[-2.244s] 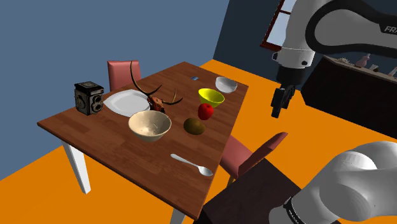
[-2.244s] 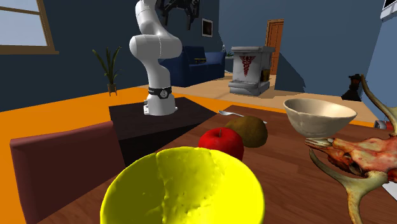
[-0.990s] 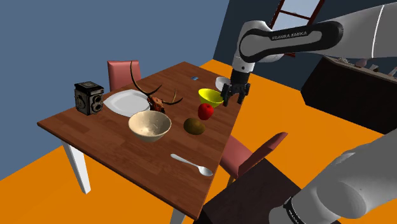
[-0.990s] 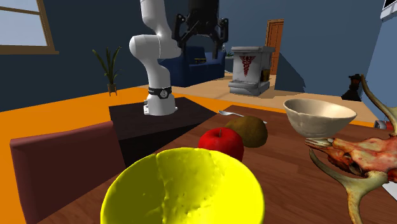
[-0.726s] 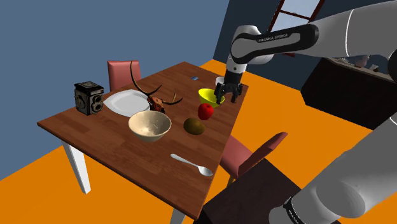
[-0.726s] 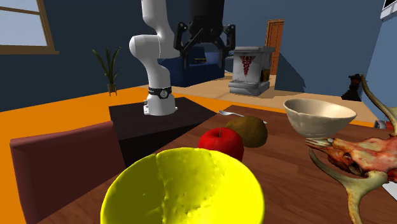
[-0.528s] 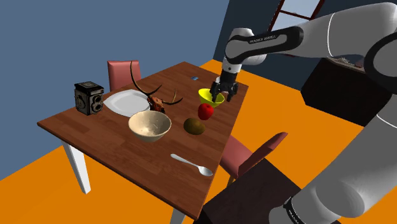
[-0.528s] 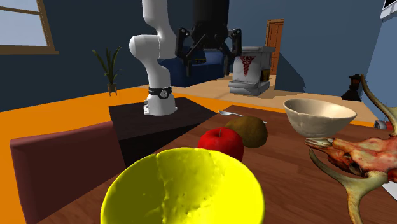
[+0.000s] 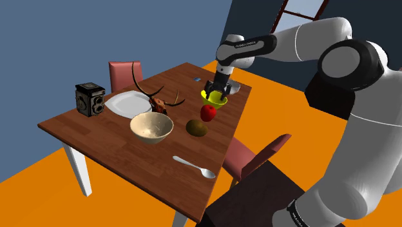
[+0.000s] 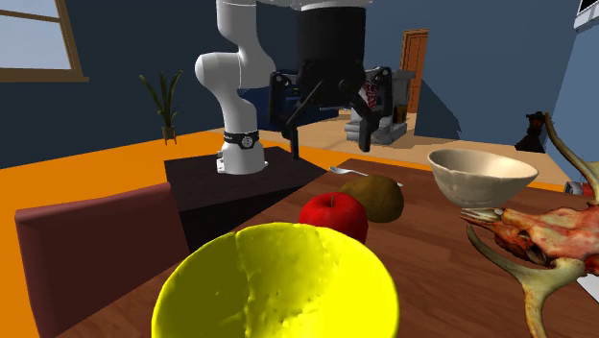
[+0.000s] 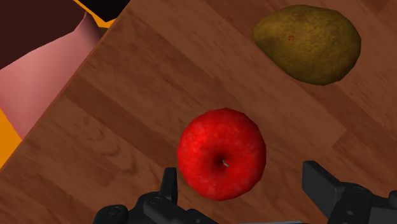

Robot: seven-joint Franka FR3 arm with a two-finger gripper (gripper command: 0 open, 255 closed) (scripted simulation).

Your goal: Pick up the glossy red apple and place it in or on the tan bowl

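Apple, shoulder view: red apple (image 9: 208, 113) sits on the brown wooden table (image 9: 116, 148), close to the table edge on the picture's right.
Gripper, shoulder view: black gripper (image 9: 216, 95) hangs just above the apple, overlapping the yellow bowl (image 9: 207, 97) that stands right behind the apple.
Bowl, shoulder view: tan bowl (image 9: 152, 126) stands to the left of the apple and a little nearer the camera, well apart from it.
Neighbours, shoulder view: a brown-green fruit (image 9: 197, 128) lies just beside the apple on the near side; a spoon (image 9: 193, 166) lies farther off the same way.

Apple, second exterior view: apple (image 10: 334, 215) stands upright, just behind the yellow bowl (image 10: 275, 285).
Gripper, second exterior view: gripper (image 10: 331, 144) hovers over the apple, fingers spread wide, tips clear of it.
Bowl, second exterior view: tan bowl (image 10: 481, 176) stands to the right of the apple, with the brown-green fruit (image 10: 377, 197) between them and apart from the apple.

Apple, wrist view: apple (image 11: 221, 153) is seen from above, stem hollow up, on the table (image 11: 127, 127).
Gripper, wrist view: gripper (image 11: 245, 183) is spread, one finger close beside the apple, the other well off it; nothing is pinched.
Neighbour, wrist view: brown-green fruit (image 11: 307, 43) lies beyond the apple, apart from it.
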